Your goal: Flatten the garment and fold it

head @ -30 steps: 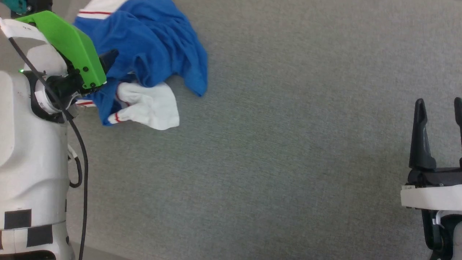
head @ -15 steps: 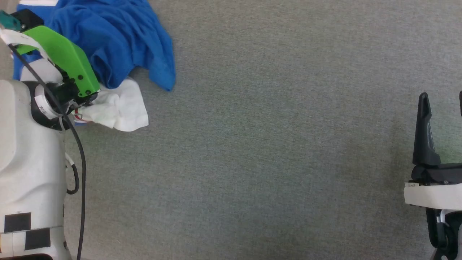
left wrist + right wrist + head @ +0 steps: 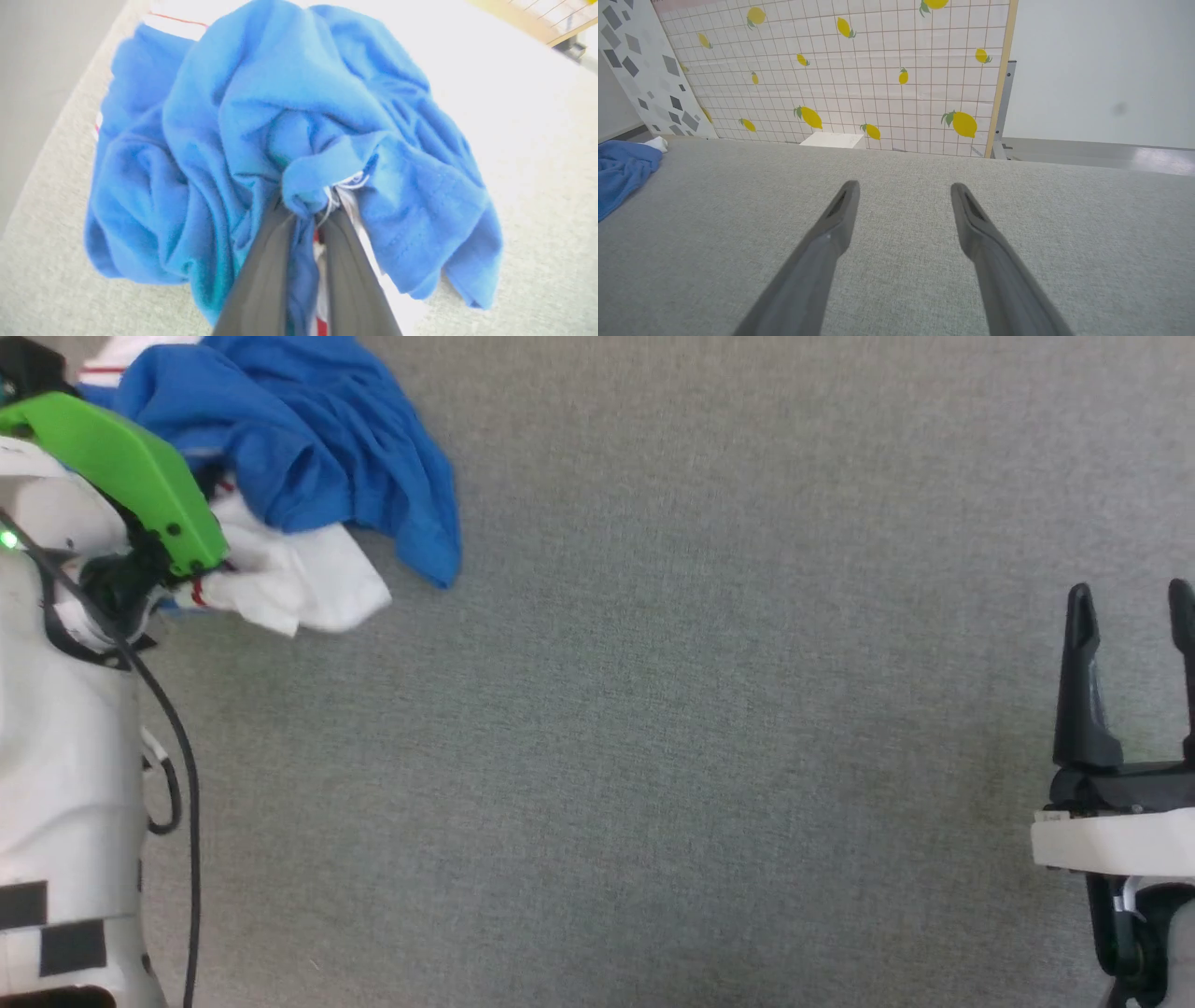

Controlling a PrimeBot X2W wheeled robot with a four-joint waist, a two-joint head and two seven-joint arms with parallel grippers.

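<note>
I see a big grey table (image 3: 709, 728) with a soft cloth top. Behind its far edge stands a wall panel (image 3: 878, 70) with squares and yellow lemons on it.

The garment (image 3: 308, 439) lies in a crumpled heap on the far left part of the table. In the right wrist view it sits close to the far edge. It is mostly blue. A white sleeve (image 3: 299, 583) pokes out of the heap toward the near edge. A thin red stripe (image 3: 177, 19) runs along a white band at the far side of the heap.

My left arm is white with a green cover (image 3: 121, 476), and a black cable (image 3: 182, 784) hangs beside it. The arm reaches into the heap. In the left wrist view I see the left gripper (image 3: 306, 210) with its jaws pressed close together, clamped on a bunch of blue cloth.

The right gripper (image 3: 1131, 607) is over the bare table near the right edge, well apart from the garment. Its jaws are wide apart, and grey table shows between them.
</note>
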